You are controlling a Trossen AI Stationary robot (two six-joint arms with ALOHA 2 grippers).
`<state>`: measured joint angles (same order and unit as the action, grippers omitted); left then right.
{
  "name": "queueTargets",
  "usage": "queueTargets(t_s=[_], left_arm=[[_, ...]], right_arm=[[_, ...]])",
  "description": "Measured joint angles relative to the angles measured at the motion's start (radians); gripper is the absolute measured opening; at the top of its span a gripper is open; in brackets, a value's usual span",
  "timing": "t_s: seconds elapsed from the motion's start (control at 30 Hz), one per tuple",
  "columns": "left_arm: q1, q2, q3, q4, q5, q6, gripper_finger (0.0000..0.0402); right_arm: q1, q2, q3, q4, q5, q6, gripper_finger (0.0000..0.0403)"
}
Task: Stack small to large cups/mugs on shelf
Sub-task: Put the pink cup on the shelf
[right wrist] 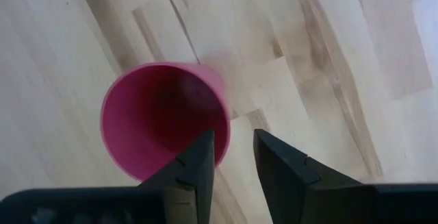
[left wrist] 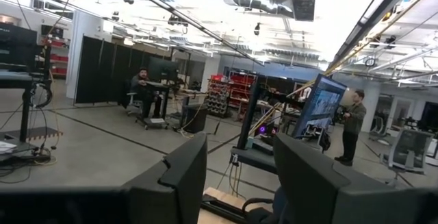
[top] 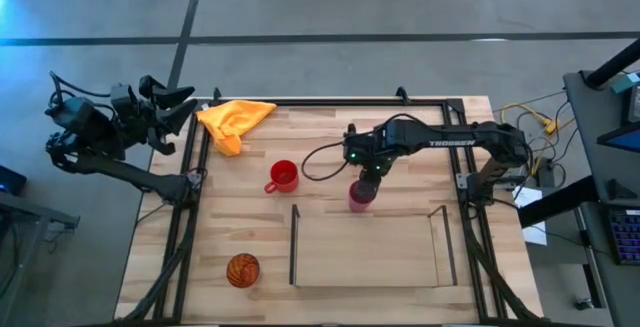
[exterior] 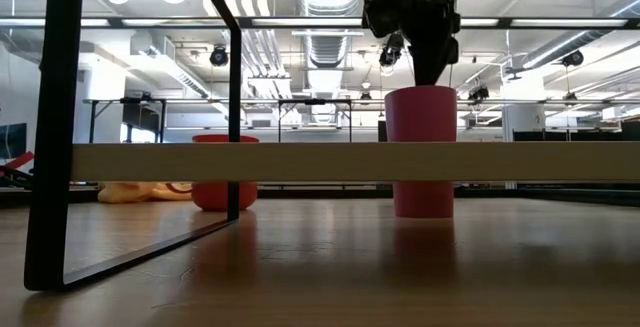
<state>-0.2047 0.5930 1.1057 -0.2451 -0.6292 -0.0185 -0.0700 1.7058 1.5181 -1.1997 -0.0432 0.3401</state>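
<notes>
Two right fingers [right wrist: 205, 159] astride the upright magenta-pink tumbler's [right wrist: 161, 118] rim.

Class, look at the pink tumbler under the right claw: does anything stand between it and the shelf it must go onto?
Nothing visible does. The pink tumbler stands upright on the table just beyond the shelf, with the right claw at its rim. Only bare wood lies between them. The red mug stands off to the side.
</notes>
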Motion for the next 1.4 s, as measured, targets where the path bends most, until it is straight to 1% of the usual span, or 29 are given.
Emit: queueTargets(t_s=[0.43,0.77,0.97,1.1,1.2,1.4], left_arm=[[0.0,0.0,0.0,-0.003,0.0,0.001,0.0156],[0.0,0.0,0.0,-0.004,0.0,0.001,0.0156],[0.0,0.0,0.0,-0.003,0.0,0.001,0.0156],[0.0,0.002,0.0,-0.003,0.0,0.0,0.0156],[0.0,0.002,0.0,-0.003,0.0,0.0,0.0156],[0.0,0.002,0.0,-0.005,0.0,0.0,0.0156]], right_arm=[[0.002,0.013,-0.014,0.006,0.001,0.005,0.0103],[0.002,0.013,-0.067,0.012,0.001,0.012,0.0103],[0.002,0.013,-0.082,0.021,-0.001,0.025,0.0089],[0.004,0.011,-0.082,0.015,-0.012,0.027,0.0055],[0.01,0.01,-0.082,-0.043,-0.013,0.027,0.0018],[0.05,-0.011,-0.082,-0.29,-0.018,0.028,0.001]])
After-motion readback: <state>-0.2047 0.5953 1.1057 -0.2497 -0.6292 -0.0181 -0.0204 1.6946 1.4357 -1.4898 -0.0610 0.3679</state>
